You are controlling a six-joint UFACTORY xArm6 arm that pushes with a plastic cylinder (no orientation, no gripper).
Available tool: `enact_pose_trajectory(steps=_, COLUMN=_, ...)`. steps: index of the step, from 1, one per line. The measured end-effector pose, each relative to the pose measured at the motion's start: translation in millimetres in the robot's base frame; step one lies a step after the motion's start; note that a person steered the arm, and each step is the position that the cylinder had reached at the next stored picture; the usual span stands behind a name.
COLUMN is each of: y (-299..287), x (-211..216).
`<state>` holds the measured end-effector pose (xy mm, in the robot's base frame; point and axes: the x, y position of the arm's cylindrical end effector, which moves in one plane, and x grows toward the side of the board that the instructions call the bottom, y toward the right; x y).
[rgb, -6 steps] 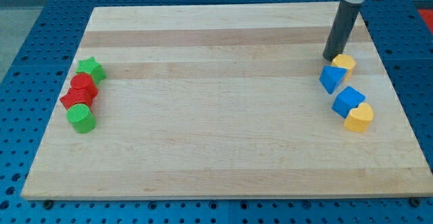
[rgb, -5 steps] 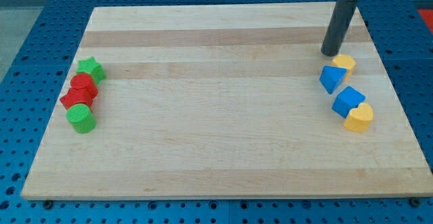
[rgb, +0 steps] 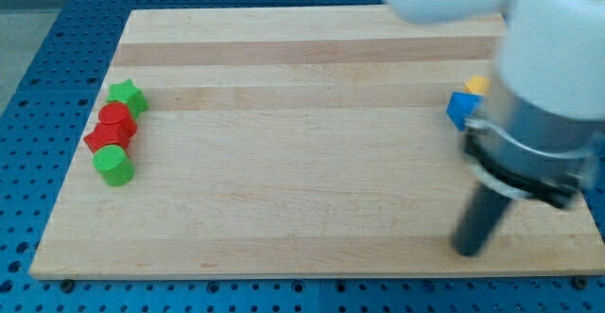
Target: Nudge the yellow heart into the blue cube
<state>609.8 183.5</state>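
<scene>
My arm fills the view's right side, blurred, and my tip (rgb: 468,250) rests on the board near the view's bottom right. The arm hides the yellow heart and the blue cube, so I cannot tell how they stand. At the arm's left edge a blue block (rgb: 458,108) shows in part, its shape unclear. A small piece of a yellow block (rgb: 477,84) shows just above it. My tip is well below both and touches neither.
On the wooden board (rgb: 302,162), at the view's left, a green star (rgb: 126,95), a red block (rgb: 116,116), a second red block (rgb: 105,139) and a green cylinder (rgb: 113,165) lie in a tight column.
My tip has swung from the view's top right, beside the upper yellow block, down to the bottom right. The arm now covers the blue cube and the yellow heart. The left blocks have not moved.
</scene>
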Motion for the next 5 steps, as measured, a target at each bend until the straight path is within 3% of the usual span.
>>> enact_pose_trajectory(steps=1, y=101, x=2)
enact_pose_trajectory(steps=2, y=162, x=-30)
enact_pose_trajectory(steps=3, y=153, x=-61)
enact_pose_trajectory(steps=5, y=64, x=-80)
